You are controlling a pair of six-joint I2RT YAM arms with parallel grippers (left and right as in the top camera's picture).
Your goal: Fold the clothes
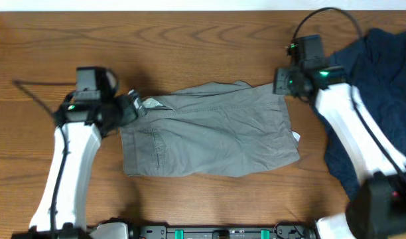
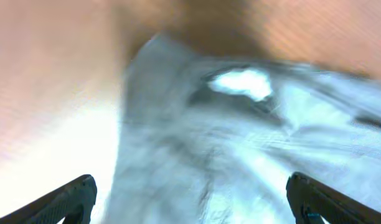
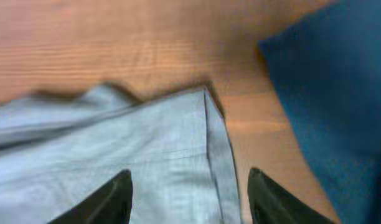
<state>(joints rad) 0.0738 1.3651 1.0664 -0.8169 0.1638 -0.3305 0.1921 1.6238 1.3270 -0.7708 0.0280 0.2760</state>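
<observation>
Grey woven shorts (image 1: 209,129) lie flat in the middle of the wooden table, waistband to the left. My left gripper (image 1: 133,106) is open over the waistband's far corner. The left wrist view is blurred; the shorts (image 2: 240,155) fill it between the open fingers (image 2: 190,202), with a pale patch near the top. My right gripper (image 1: 282,83) is open above the shorts' far right corner. In the right wrist view the hem corner (image 3: 203,137) lies between the open fingers (image 3: 189,199). A navy blue garment (image 1: 382,86) lies at the far right, partly under my right arm.
The navy garment also shows in the right wrist view (image 3: 340,106), just right of the hem. A black cable (image 1: 37,99) loops from my left gripper along my left arm. Arm bases (image 1: 223,232) sit along the front edge.
</observation>
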